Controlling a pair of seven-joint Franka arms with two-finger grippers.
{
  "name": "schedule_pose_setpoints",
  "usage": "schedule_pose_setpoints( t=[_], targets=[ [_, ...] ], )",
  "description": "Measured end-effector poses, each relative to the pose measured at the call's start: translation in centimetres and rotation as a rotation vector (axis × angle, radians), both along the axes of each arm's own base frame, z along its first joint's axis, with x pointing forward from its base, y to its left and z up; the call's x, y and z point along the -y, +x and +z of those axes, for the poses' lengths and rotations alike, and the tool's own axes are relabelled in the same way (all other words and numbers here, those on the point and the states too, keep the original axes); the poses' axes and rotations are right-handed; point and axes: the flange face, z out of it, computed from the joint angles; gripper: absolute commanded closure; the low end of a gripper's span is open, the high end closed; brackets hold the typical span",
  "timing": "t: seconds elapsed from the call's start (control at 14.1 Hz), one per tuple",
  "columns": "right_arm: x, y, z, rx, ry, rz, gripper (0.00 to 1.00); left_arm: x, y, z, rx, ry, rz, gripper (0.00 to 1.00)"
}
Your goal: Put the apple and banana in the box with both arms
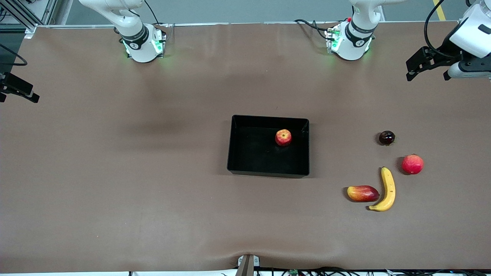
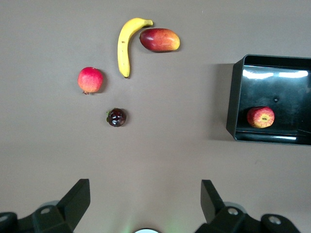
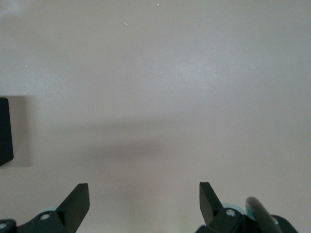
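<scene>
The apple (image 1: 283, 137) lies inside the black box (image 1: 268, 170), near its wall toward the left arm's end; the left wrist view shows the apple (image 2: 260, 117) in the box (image 2: 233, 97) too. The banana (image 1: 387, 189) lies on the table toward the left arm's end, nearer the front camera than the box, and shows in the left wrist view (image 2: 125, 43). My left gripper (image 1: 427, 74) (image 2: 145, 189) is open and empty, high over the table's left-arm end. My right gripper (image 1: 19, 96) (image 3: 144, 190) is open and empty over bare table at the right arm's end.
A red-yellow mango-like fruit (image 1: 362, 193) lies close beside the banana. A pinkish-red round fruit (image 1: 412, 164) and a small dark fruit (image 1: 386, 137) lie farther from the front camera than the banana. A corner of the box (image 3: 4, 131) shows in the right wrist view.
</scene>
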Motion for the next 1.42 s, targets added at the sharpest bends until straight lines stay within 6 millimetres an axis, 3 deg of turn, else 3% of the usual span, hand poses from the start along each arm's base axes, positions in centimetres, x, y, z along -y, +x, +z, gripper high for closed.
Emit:
schedule_pose_setpoints(
  t=[1.42],
  targets=[
    [0.3,-0.2,1.2,0.015,-0.024,-0.003,0.0,0.6,0.0,0.6,0.014,0.0,-0.014,0.0]
  ],
)
